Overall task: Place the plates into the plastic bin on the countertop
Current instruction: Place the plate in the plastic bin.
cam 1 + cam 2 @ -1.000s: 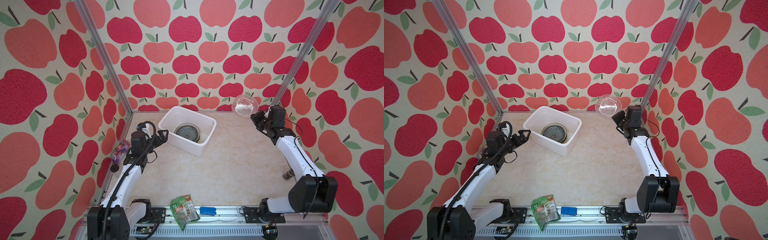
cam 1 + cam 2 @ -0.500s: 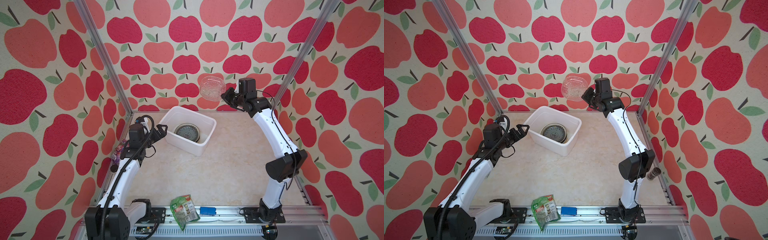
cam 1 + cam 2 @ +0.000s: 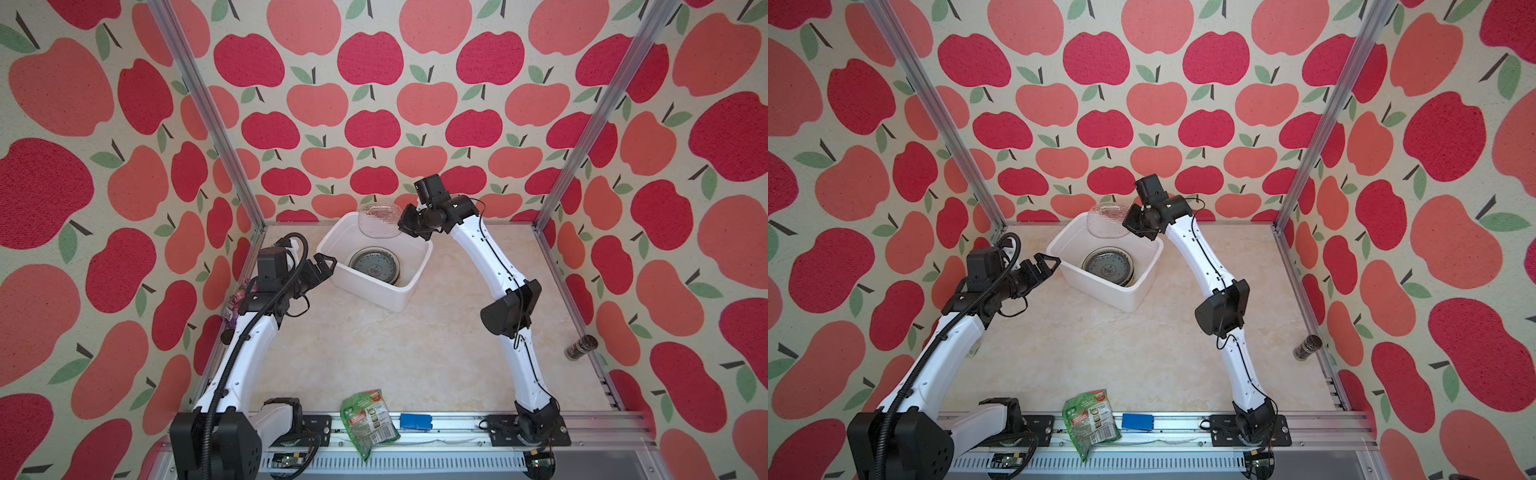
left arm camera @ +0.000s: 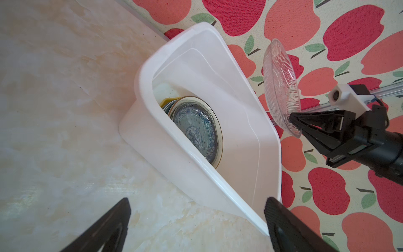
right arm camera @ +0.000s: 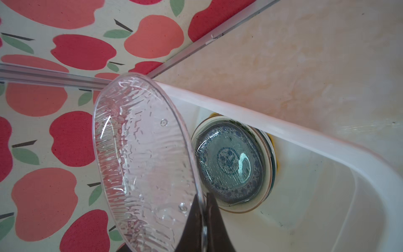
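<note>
Over the far rim of the bin (image 3: pixel 365 293) the right gripper (image 3: pixel 401 224) and its tilted glass plate (image 3: pixel 379 220) bar that side; the stack (image 3: pixel 374 266) fills part of the floor. The countertop (image 3: pixel 415 353) before it is open, but for a few things at the rails.

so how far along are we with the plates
Done: a stack of plates lies in the plastic bin, a blue-patterned one showing near the top. In hand: the right jaws are shut on a clear glass plate, held tilted above the bin's far end. To do: lower and release it. I see no other plate out on the countertop; the left jaws are open and empty.
</note>
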Robot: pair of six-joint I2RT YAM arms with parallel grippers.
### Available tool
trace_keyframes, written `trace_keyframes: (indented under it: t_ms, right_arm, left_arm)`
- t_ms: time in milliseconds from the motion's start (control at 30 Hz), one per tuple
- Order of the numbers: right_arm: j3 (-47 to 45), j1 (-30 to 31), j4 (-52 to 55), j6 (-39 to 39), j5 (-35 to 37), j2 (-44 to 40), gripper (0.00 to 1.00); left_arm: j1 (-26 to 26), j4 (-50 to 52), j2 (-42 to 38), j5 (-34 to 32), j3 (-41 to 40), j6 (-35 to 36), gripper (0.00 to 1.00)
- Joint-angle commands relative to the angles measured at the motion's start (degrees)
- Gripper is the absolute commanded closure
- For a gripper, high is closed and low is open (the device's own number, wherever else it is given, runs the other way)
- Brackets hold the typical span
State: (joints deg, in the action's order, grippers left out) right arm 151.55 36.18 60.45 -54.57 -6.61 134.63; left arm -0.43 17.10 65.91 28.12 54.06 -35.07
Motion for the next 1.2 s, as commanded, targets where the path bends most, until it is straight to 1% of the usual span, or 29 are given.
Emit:
trace_keyframes:
  t_ms: [0,167,300,467,567,667,733,800,867,933,1067,1167]
  right_arm:
    - [-0.5,0.7,3.2,-1.2,-1.3,0.6,1.0]
    - [-0.4,1.2,4.2,0.0,-1.0,3.4,1.0]
    - [0.4,1.4,6.0,1.2,-1.3,6.2,1.0]
    - [0.7,2.1,6.4,1.8,-1.6,8.8,1.0]
    - [0.7,2.1,5.9,1.6,-1.3,9.4,1.0]
    - [0.8,2.1,5.4,1.1,-0.6,9.9,1.0]
    - [0.8,2.0,5.0,1.1,-0.4,10.5,1.0]
    - [0.7,2.1,5.2,1.1,-0.4,11.0,1.0]
    - [1.1,2.2,5.2,1.1,-1.2,11.7,1.0]
    - [1.0,2.4,5.2,1.1,-1.3,12.1,1.0]
    - [1.5,2.8,5.6,1.2,-2.4,12.6,1.0]
    - [2.1,3.2,7.9,1.3,-2.3,12.8,1.0]
  left_arm:
    - [0.4,2.2,2.4,2.9,2.4,-0.8,0.02]
    - [0.2,2.4,5.9,2.8,6.3,-0.6,0.03]
    - [0.1,5.2,8.7,3.4,11.4,1.0,0.03]
    - [0.2,7.3,12.6,6.1,18.2,2.3,0.02]
    - [0.0,13.1,17.2,6.1,25.5,4.8,0.02]
    - [-0.3,19.6,22.2,4.0,33.1,8.0,0.02]
    - [-1.2,25.0,26.4,1.8,38.9,11.4,0.02]
    - [-2.1,30.0,30.8,1.1,44.2,14.3,0.03]
    - [-2.6,32.8,34.4,2.3,47.6,15.5,0.03]
    - [-2.7,33.7,36.4,3.1,49.0,15.6,0.04]
    - [-2.9,32.4,36.9,4.6,48.2,15.2,0.04]
    - [-3.0,32.1,37.1,4.9,47.7,15.0,0.04]
